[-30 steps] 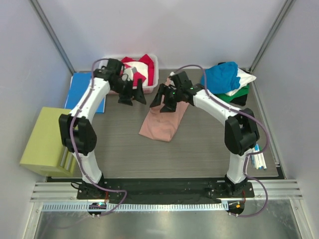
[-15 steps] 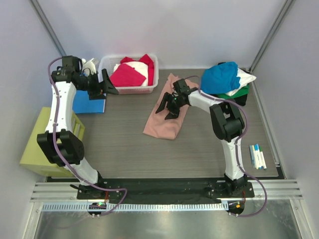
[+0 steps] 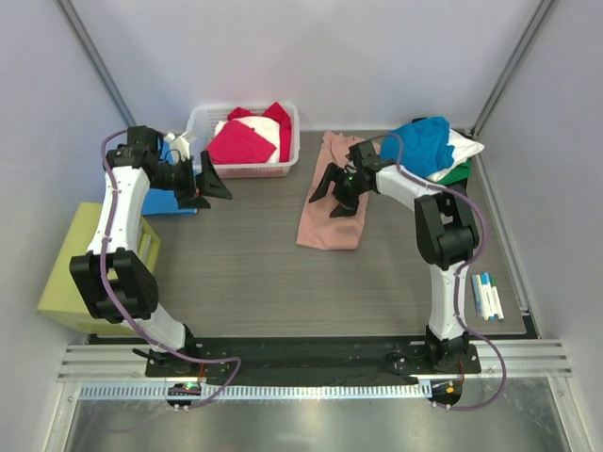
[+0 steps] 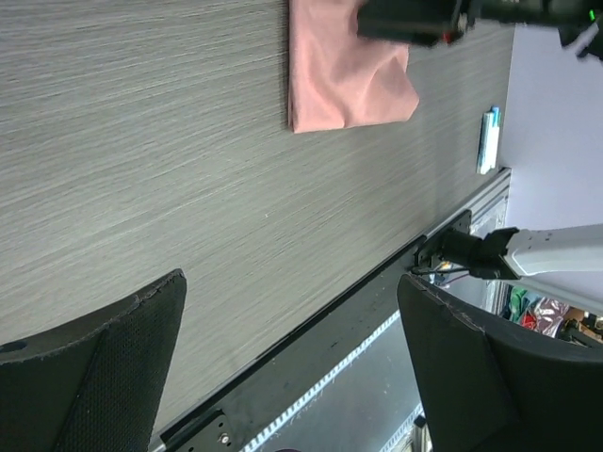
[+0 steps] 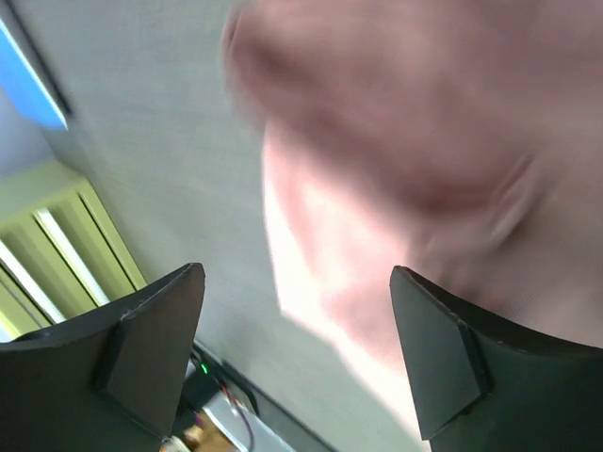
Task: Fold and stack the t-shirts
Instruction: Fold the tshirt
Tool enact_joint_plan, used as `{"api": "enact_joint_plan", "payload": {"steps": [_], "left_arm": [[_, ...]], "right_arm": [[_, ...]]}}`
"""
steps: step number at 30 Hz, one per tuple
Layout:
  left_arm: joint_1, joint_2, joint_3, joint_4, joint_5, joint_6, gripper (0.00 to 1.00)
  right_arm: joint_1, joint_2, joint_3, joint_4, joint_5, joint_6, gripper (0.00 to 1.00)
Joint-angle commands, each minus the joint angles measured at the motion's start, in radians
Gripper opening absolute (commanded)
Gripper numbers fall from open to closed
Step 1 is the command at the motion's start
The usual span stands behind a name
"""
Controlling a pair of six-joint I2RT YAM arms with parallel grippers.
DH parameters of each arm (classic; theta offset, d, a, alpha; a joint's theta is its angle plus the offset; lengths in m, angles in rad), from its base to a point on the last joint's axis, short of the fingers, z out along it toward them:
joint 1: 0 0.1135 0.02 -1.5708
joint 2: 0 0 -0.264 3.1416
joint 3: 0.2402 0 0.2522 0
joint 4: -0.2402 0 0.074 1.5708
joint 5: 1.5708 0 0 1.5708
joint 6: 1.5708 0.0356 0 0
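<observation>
The dusty-pink t-shirt (image 3: 330,215) lies folded into a long strip at the middle of the table. It also shows in the left wrist view (image 4: 344,75) and, blurred, in the right wrist view (image 5: 415,141). My right gripper (image 3: 335,194) is open just above the strip's upper half, with nothing between its jaws (image 5: 297,348). My left gripper (image 3: 207,185) is open and empty at the left, beside the blue folder (image 3: 155,200), well away from the shirt (image 4: 292,363). Magenta and white tees (image 3: 247,139) fill the basket. A teal-blue tee (image 3: 419,146) tops the stack at the back right.
The white basket (image 3: 290,141) stands at the back centre. A yellow-green box (image 3: 89,268) sits at the left edge. Markers (image 3: 486,296) lie near the right front edge. White, green and black cloth lie under the teal-blue tee (image 3: 454,169).
My left arm has swung from the basket out to the left, over the folder. The pink shirt has shifted right and turned more upright, with my right gripper moving along it.
</observation>
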Motion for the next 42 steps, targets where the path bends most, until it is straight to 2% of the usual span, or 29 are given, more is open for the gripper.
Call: {"api": "enact_joint_plan", "payload": {"steps": [1, 5, 8, 10, 12, 15, 17, 22, 24, 27, 30, 33, 39, 42], "left_arm": [[0.002, -0.026, -0.013, 0.013, 0.065, 0.027, 0.94], [0.001, -0.017, -0.013, 0.001, 0.086, 0.034, 0.97], [-0.011, -0.014, -0.014, -0.008, 0.103, 0.06, 1.0], [-0.042, -0.01, -0.01, -0.024, 0.108, 0.114, 1.0], [-0.08, -0.007, -0.007, -0.041, 0.1, 0.134, 1.0], [-0.102, 0.006, -0.002, -0.064, 0.1, 0.146, 1.0], [-0.146, 0.022, -0.001, -0.08, 0.098, 0.155, 1.0], [-0.166, 0.028, -0.027, -0.094, 0.089, 0.18, 1.0], [-0.168, 0.026, -0.039, -0.096, 0.089, 0.192, 1.0], [-0.166, 0.031, -0.045, -0.094, 0.086, 0.201, 1.0], [-0.166, 0.04, -0.036, -0.096, 0.085, 0.2, 1.0], [-0.166, 0.051, -0.024, -0.113, 0.081, 0.209, 1.0], [-0.166, 0.039, -0.028, -0.122, 0.063, 0.234, 1.0], [-0.166, 0.04, -0.021, -0.127, 0.068, 0.235, 1.0]], "right_arm": [[0.113, -0.35, -0.172, -0.026, 0.066, -0.046, 0.86], [0.167, -0.571, -0.406, -0.025, 0.227, 0.005, 0.84], [0.183, -0.709, -0.578, -0.017, 0.284, 0.063, 0.82], [0.183, -0.752, -0.679, 0.007, 0.303, 0.103, 0.81], [0.183, -0.774, -0.711, 0.027, 0.318, 0.114, 0.81], [0.18, -0.707, -0.687, 0.056, 0.303, 0.105, 0.81], [0.18, -0.655, -0.589, 0.055, 0.278, 0.085, 0.81], [0.18, -0.504, -0.314, 0.0, 0.197, 0.057, 0.81], [0.178, -0.484, -0.25, -0.009, 0.136, 0.049, 0.82], [0.173, -0.441, -0.156, -0.033, 0.136, 0.054, 0.83], [0.152, -0.371, -0.162, -0.031, 0.139, 0.065, 0.82], [0.14, -0.318, -0.247, 0.009, 0.157, 0.078, 0.82], [0.089, -0.331, -0.429, -0.011, 0.307, 0.109, 0.81], [0.072, -0.337, -0.457, -0.025, 0.314, 0.128, 0.82]]}}
